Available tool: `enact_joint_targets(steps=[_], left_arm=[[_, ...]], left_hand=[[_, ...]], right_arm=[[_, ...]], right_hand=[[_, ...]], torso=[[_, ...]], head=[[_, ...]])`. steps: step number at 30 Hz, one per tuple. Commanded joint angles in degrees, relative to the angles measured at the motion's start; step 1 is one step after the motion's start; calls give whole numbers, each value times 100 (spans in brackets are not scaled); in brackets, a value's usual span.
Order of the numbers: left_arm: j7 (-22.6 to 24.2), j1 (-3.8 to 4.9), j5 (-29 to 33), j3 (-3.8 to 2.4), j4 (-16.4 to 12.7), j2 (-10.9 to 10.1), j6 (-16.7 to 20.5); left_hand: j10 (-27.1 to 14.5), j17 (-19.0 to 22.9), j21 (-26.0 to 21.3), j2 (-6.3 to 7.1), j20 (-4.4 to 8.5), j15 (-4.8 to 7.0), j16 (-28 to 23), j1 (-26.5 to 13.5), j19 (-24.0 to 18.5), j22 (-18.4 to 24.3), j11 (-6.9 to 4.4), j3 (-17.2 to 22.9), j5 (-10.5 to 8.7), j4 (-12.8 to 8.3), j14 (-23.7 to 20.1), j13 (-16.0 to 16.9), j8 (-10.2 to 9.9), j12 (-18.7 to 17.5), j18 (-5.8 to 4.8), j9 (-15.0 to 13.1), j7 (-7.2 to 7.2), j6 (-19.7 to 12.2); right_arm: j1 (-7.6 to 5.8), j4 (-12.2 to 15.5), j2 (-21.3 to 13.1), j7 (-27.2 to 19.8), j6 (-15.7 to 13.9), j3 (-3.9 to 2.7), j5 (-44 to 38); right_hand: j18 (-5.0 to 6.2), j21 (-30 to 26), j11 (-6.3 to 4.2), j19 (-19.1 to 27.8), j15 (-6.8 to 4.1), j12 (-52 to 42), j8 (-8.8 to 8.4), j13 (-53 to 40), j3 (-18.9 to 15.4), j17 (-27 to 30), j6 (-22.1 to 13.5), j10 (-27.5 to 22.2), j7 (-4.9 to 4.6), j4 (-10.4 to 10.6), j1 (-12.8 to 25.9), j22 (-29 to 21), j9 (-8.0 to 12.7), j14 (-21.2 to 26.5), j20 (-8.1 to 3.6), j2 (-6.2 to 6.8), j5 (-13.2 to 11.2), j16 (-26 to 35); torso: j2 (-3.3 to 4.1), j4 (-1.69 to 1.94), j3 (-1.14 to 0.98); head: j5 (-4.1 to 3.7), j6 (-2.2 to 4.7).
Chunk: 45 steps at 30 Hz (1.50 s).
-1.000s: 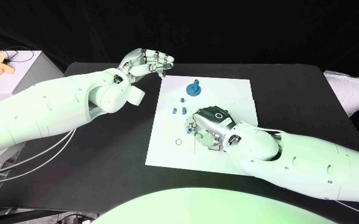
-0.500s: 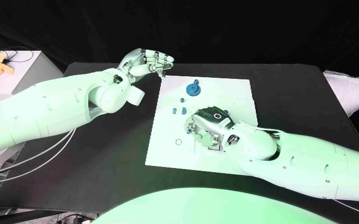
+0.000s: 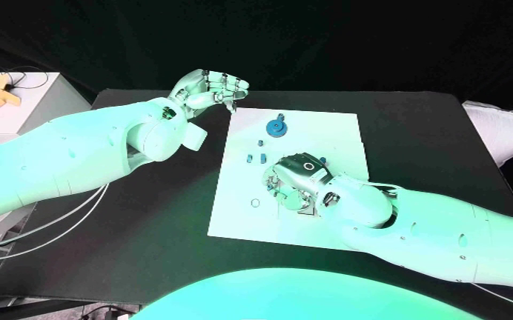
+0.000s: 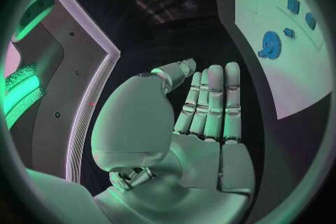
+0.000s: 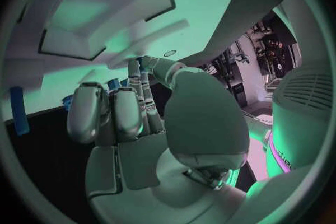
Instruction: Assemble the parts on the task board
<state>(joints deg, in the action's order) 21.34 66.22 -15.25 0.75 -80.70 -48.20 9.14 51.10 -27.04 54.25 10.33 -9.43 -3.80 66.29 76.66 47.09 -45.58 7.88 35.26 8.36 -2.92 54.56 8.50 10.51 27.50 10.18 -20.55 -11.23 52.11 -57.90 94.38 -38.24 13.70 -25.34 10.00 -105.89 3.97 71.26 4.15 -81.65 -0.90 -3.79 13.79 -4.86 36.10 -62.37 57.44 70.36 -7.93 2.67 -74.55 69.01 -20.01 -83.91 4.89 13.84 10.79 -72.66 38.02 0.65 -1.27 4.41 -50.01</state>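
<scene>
Right hand [image 3: 299, 179] hangs well above the middle of the task board [image 3: 331, 129], fingers curled downward toward the board; I cannot tell whether it grips a part or is empty, since the palm hides the fingertips. Left hand [image 3: 210, 88] hovers off the board beside its far left corner, above the black table [image 3: 139, 216], fingers straight and close together with nothing in them — released.

Chief risk, as I judge it: working blind under the right palm, I could push a part aslant into its seat, or sweep a loose neighbour (the two small blue blocks [image 3: 254, 158] lie lower down, beside the hand) across the board. The thin ring [image 3: 254, 203] lying near the board's left edge is part of the board and could not be knocked onto the table by a careless sweep of the arm.

The board is a flat white plate in the table's middle. A blue gear [image 3: 277, 127] lies on its far part, with a small blue peg [image 3: 262, 143] nearby — the parts look small, rigid and easily shifted.
</scene>
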Motion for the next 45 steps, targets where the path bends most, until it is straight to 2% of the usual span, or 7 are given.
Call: enact_joint_targets(steps=[1, 17, 25, 28, 31, 37, 45], left_arm=[[17, 2, 35, -5, -7, 12, -83], [-5, 2, 35, -4, -2, 5, -101], [-7, 2, 35, -4, 15, 6, -108], [-7, 0, 35, -3, 21, 4, -112], [-9, -2, 35, -2, 26, 4, -117], [-11, -11, 35, 0, 34, 4, -131], [-15, -22, 35, 2, 40, 5, -150]], left_hand=[[-60, 17, -56, -13, 0, -12, -40, 12, 29, 24, 10, -50, 33, 4, -54, -17, 39, -29, 38, 11, 9, -33], [-61, 18, -59, -13, 0, -12, -41, 14, 30, 26, 10, -53, 32, 4, -55, -18, 40, -30, 38, 11, 9, -33], [-68, 21, -64, -13, -1, -13, -43, 15, 32, 30, 12, -58, 31, 4, -57, -22, 43, -32, 38, 12, 9, -32], [-68, 21, -64, -13, -1, -13, -43, 15, 32, 30, 12, -58, 31, 4, -57, -22, 43, -32, 38, 12, 9, -32], [-68, 21, -64, -13, -1, -13, -43, 15, 32, 30, 12, -58, 31, 4, -57, -22, 43, -32, 38, 12, 9, -32], [-74, 25, -73, -13, -2, -15, -45, 16, 35, 36, 13, -66, 29, 5, -59, -26, 46, -34, 38, 13, 9, -32], [-74, 25, -73, -13, -2, -15, -45, 16, 35, 36, 13, -66, 29, 5, -59, -26, 46, -34, 38, 13, 9, -32]], right_arm=[[20, -24, 6, -185, 111, 17, 118], [20, 80, -133, -123, -360, 20, 126], [-39, 365, -425, -99, -572, -25, 216], [-189, 496, -676, -150, -498, -75, 502], [-390, 551, -932, -272, -314, -107, 877], [-766, 505, -1394, -523, 118, -139, 1225], [-918, 228, -1601, -615, 501, -147, 1059]], right_hand=[[93, -115, 41, 67, 50, 12, -87, 74, -72, 38, -119, -213, 2, 16, -17, -109, 30, -101, 23, 119, -19, 24], [221, -708, 125, 341, 120, -61, -244, 104, -271, 438, -309, -728, -50, 10, -124, -681, 47, 45, 97, 159, 33, 235], [220, -707, 122, 333, 120, -114, -260, 93, -304, 453, -319, -739, -50, 17, -147, -670, 47, 50, 100, 145, 48, 235], [189, -573, 109, 249, 107, -224, -262, 77, -312, 375, -291, -660, -63, 39, -169, -522, 40, 11, 92, 122, 60, 164], [154, -422, 93, 162, 97, -294, -281, 71, -321, 286, -304, -601, -56, 64, -165, -360, 42, -20, 84, 127, 44, 92], [132, -333, 94, 106, 96, -341, -311, 82, -420, 202, -323, -613, -68, 120, -101, -260, 44, -49, 79, 211, 7, 13], [117, -284, 74, 66, 85, -414, -363, 93, -827, 139, -338, -754, -39, 231, -116, -183, 45, -62, 71, 228, -132, -77]], torso=[[-5, -8, 0], [-6, -5, -1], [-18, -19, -5], [-18, -19, -8], [-18, -22, -4], [-31, -39, 0], [-13, -22, -12]], head=[[-4, 1], [-49, 1], [-140, 1], [-169, 1], [-267, 1], [-315, 1], [-363, 43]])
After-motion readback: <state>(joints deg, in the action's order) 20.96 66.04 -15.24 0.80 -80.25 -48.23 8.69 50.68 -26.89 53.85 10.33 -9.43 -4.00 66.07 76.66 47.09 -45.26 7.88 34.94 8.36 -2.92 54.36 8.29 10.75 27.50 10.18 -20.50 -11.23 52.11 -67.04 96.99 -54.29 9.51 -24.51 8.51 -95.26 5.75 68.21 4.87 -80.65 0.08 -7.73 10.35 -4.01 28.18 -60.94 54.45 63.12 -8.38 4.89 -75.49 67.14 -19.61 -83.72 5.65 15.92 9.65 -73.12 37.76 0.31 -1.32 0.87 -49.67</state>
